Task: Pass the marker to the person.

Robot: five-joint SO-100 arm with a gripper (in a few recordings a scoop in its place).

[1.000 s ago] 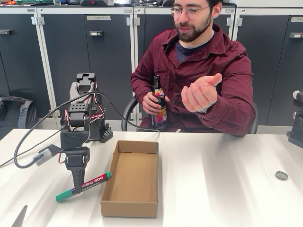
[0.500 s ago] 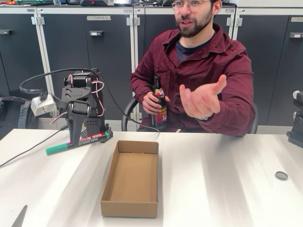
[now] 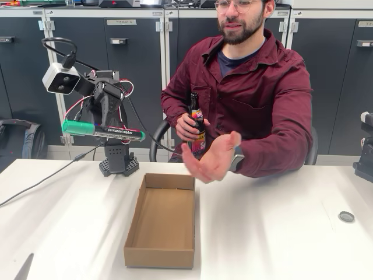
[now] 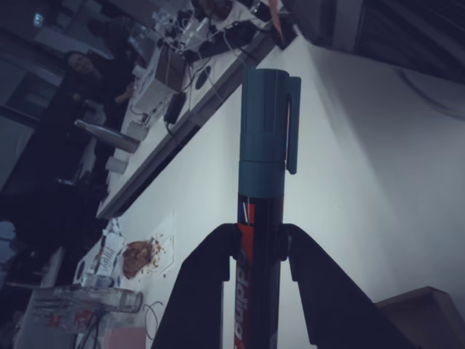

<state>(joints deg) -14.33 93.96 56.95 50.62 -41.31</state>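
Observation:
The teal-green marker [image 3: 104,130] with its red label hangs level in the air at the left, well above the table, and my gripper [image 3: 108,122] is shut on its middle. In the wrist view the marker [image 4: 265,189] runs up between my two black fingers [image 4: 211,280], cap end away from the camera. The person [image 3: 256,87] in a maroon shirt sits behind the table. One open hand [image 3: 211,158], palm up, reaches over the table toward the marker, a little lower and to its right. The other hand holds a dark bottle [image 3: 196,123].
An open cardboard box [image 3: 161,220] lies on the white table [image 3: 280,227] below the hand. My arm's base [image 3: 119,164] stands at the table's back left, with a cable trailing left. A small round cap [image 3: 346,216] lies at the right. Dark cabinets stand behind.
My arm has lifted the marker from the table surface up to chest height and turned it level. The person's raised hand has dropped and stretched out toward it.

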